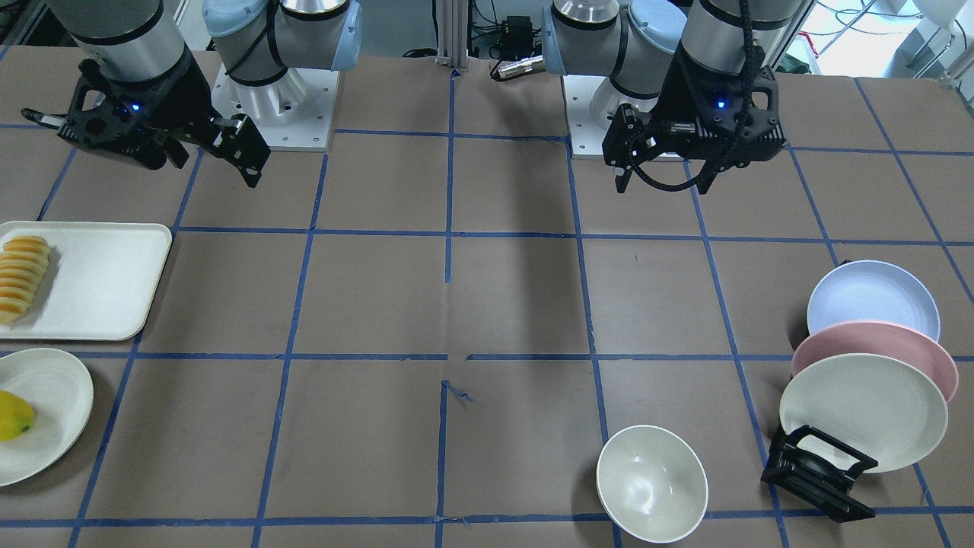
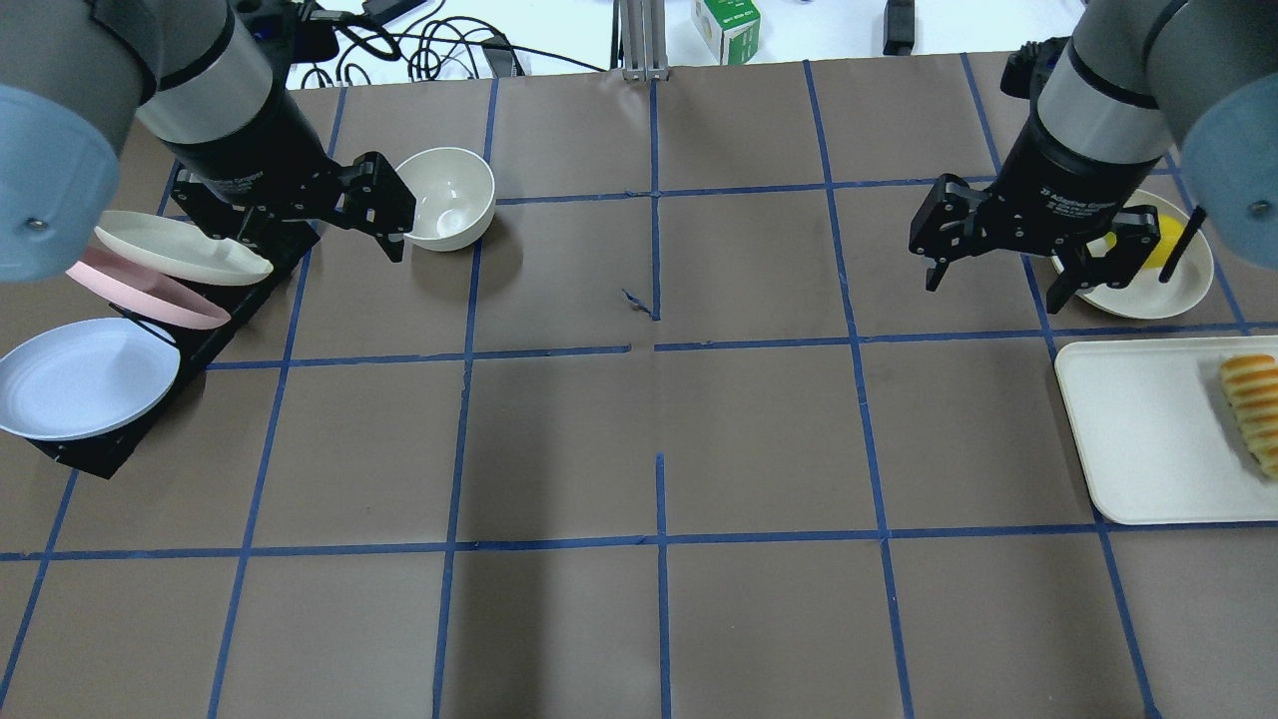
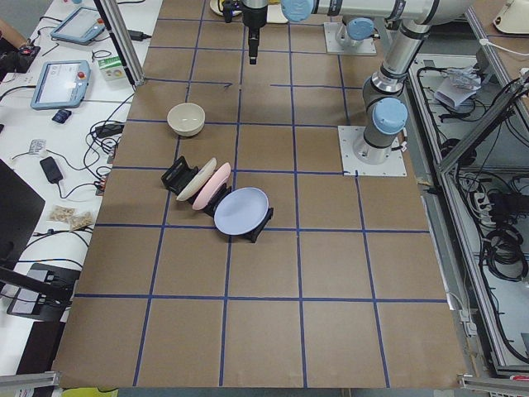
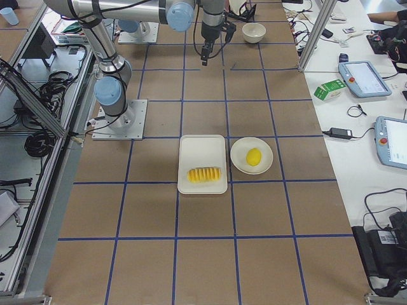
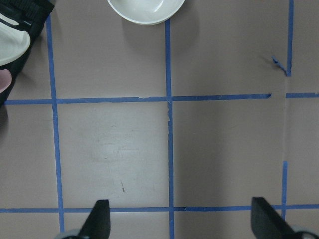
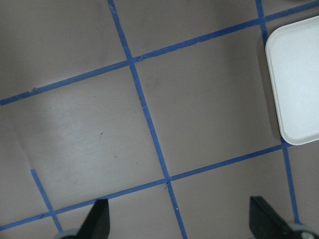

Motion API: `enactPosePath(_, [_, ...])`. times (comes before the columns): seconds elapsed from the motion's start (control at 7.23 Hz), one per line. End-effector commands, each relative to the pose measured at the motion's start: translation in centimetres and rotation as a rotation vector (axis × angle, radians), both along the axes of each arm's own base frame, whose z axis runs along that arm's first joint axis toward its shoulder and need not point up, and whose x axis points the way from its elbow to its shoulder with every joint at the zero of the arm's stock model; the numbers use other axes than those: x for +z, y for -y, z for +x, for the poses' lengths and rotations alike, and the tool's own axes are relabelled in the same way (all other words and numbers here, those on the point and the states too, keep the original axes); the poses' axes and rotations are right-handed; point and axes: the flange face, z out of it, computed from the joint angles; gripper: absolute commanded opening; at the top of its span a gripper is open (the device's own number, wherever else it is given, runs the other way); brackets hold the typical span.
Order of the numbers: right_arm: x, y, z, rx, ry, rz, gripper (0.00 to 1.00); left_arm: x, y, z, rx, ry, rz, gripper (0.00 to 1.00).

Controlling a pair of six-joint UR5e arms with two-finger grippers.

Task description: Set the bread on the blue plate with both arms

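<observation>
Nothing of the task is done yet, as far as we can judge.

- The bread (image 4: 204, 173) lies on a white tray (image 4: 202, 149) by the right end of the bench, on the part of the tray nearest that end. Nothing touches it.
- The blue plate (image 2: 85, 377) stands tilted in a black rack (image 2: 95, 454) by the left end of the bench. It is the one nearest the robot's edge, with a pink plate (image 2: 150, 295) and a cream plate (image 2: 180, 250) behind it.
- The left gripper (image 5: 182, 224) hangs above the bench with its jaws wide and nothing between them, near the rack and a white bowl (image 2: 446, 197).
- The right gripper (image 6: 182, 221) is likewise spread wide and empty, above the bench beside the tray.

What is left, by our reading, is everything: get the plate out of the rack and lying flat, lift the bread, and set it on the plate.

The bread is a longish pale-yellow loaf with a row of orange-brown ridges across its top. It lies flat and looks whole. A smooth yellow fruit (image 4: 254, 156) sits on a separate cream plate (image 4: 240, 166) beside the tray, toward the far edge.
</observation>
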Motion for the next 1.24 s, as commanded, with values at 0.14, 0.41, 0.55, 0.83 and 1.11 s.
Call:
enactPosePath(0.14, [-2.5, -0.3, -13.1, 0.137, -0.078, 0.093, 1.00, -0.4, 0.3, 0.1, -0.005, 0.011, -0.039, 1.00])
enactPosePath(0.41, [-6.7, -1.9, -20.2, 0.201, -0.062, 0.065, 1.00, -0.9, 1.2, 0.4, 0.002, 0.015, -0.082, 1.00])
enactPosePath(0.55, [-8.4, -3.2, -23.6, 0.232, -0.072, 0.041, 1.00, -0.8, 0.6, 0.2, 0.000, 0.000, -0.079, 1.00])
enactPosePath(0.83, [-12.0, -4.9, -26.7, 0.265, -0.027, 0.006, 1.00, 0.1, -0.1, 0.1, -0.002, -0.004, -0.097, 1.00])
enactPosePath(1.11, [-14.8, -5.1, -30.1, 0.299, 0.002, 0.016, 1.00, 1.6, -0.3, -0.7, -0.011, -0.065, -0.127, 1.00])
